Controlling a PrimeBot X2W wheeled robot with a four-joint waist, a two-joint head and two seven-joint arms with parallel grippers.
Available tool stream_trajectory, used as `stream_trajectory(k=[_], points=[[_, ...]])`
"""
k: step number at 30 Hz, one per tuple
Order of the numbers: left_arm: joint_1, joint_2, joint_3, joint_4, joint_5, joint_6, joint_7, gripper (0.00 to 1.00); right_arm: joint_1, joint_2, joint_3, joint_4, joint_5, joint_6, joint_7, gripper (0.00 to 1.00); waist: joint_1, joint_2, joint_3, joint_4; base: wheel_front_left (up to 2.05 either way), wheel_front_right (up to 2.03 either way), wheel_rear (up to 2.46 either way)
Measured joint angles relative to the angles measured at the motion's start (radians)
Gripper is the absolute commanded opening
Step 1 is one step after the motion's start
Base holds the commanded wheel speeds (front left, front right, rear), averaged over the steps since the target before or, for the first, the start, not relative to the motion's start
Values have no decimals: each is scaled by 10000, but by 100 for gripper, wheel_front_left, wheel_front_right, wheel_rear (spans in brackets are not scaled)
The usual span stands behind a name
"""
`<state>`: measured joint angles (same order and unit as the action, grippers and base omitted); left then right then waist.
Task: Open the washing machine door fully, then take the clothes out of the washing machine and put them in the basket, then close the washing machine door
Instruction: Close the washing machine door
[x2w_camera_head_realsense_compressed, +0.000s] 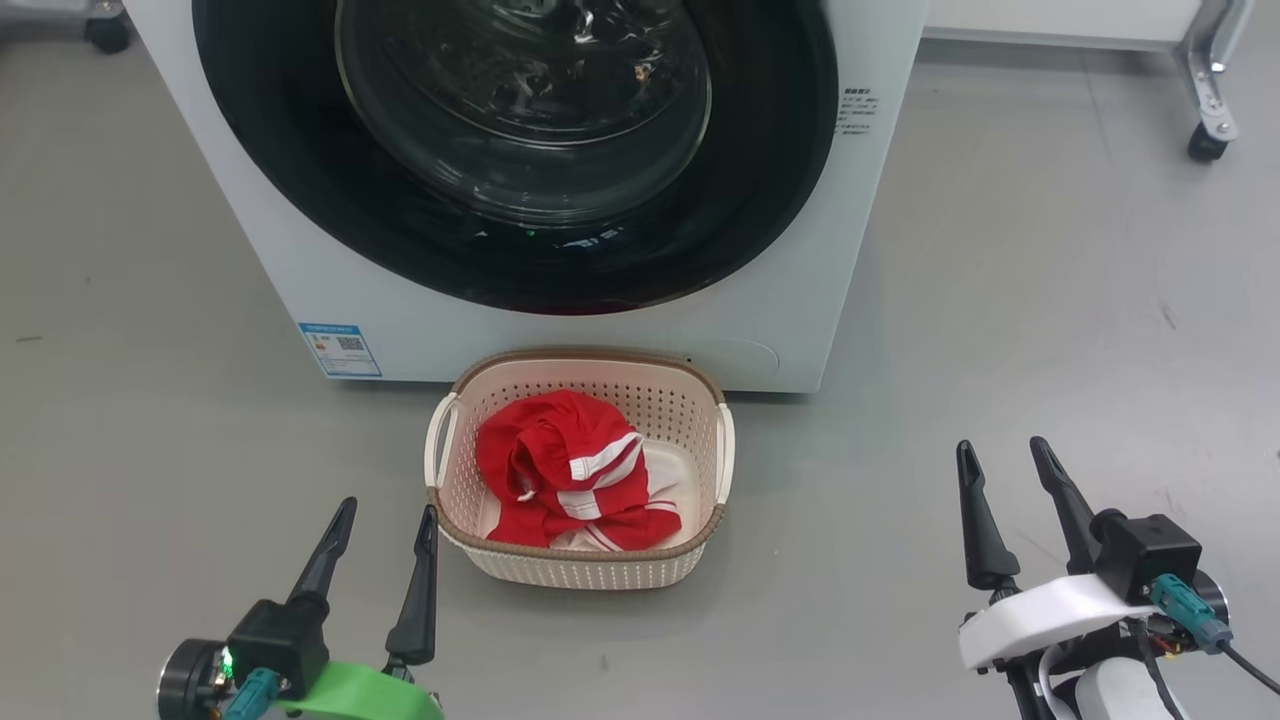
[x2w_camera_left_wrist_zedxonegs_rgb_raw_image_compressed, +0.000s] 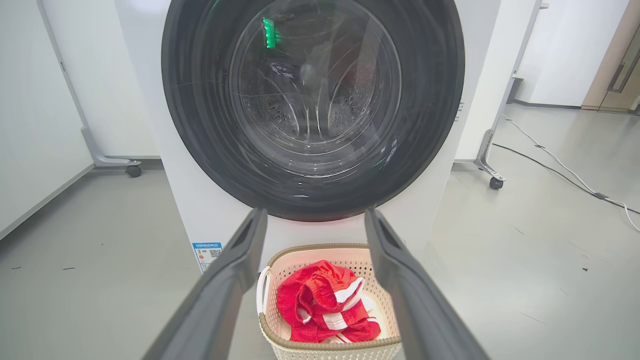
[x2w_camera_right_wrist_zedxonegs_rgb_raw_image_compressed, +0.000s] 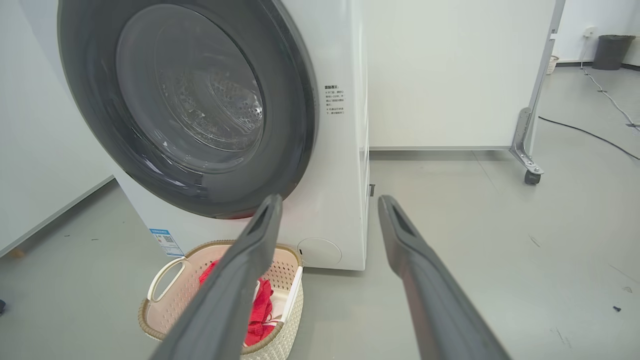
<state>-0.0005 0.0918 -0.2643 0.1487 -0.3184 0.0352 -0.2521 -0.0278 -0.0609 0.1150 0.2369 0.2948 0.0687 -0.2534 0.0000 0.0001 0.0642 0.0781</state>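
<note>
Clothes (x2w_camera_head_realsense_compressed: 570, 475): red with white stripes, bunched in the basket (x2w_camera_head_realsense_compressed: 585, 357), filling most of it. Some cream bottom shows on the side toward the right gripper.

Basket stands on the grey floor (x2w_camera_head_realsense_compressed: 1000, 300), just beyond the tip of the left gripper's (x2w_camera_head_realsense_compressed: 390, 508) inner finger; whether tip and rim touch I cannot tell. In the left wrist view it lies low between the two fingers (x2w_camera_left_wrist_zedxonegs_rgb_raw_image_compressed: 225, 280). In the right wrist view it is partly hidden behind the left-hand finger (x2w_camera_right_wrist_zedxonegs_rgb_raw_image_compressed: 240, 280).

Behind the basket and close to it is the washing machine (x2w_camera_head_realsense_compressed: 560, 340), its blue label (x2w_camera_head_realsense_compressed: 340, 349) ahead of the left fingertips. Door (x2w_camera_head_realsense_compressed: 520, 130) looks shut flush against the front (glare makes the seam hard to read), and the drum holes show through the glass. It sits above the fingertips in both wrist views.

Left gripper: fingers apart, nothing between them. Right gripper (x2w_camera_head_realsense_compressed: 1002, 445): fingers apart, empty, over bare floor well to the right of the basket.

Further out, a wheeled frame (x2w_camera_head_realsense_compressed: 1207, 140) stands beyond the right fingertips, a cable (x2w_camera_left_wrist_zedxonegs_rgb_raw_image_compressed: 565, 172) runs along the floor, and a dark bin (x2w_camera_right_wrist_zedxonegs_rgb_raw_image_compressed: 610, 50) is far off.
</note>
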Motion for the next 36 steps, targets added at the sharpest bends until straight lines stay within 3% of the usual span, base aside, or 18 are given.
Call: stream_trajectory(k=[36], points=[[492,167,-128,-330,-58,35,132,100,1211,82,148,-1009,-88,-276,0,100,0,0,-655,-355,0,0,0]])
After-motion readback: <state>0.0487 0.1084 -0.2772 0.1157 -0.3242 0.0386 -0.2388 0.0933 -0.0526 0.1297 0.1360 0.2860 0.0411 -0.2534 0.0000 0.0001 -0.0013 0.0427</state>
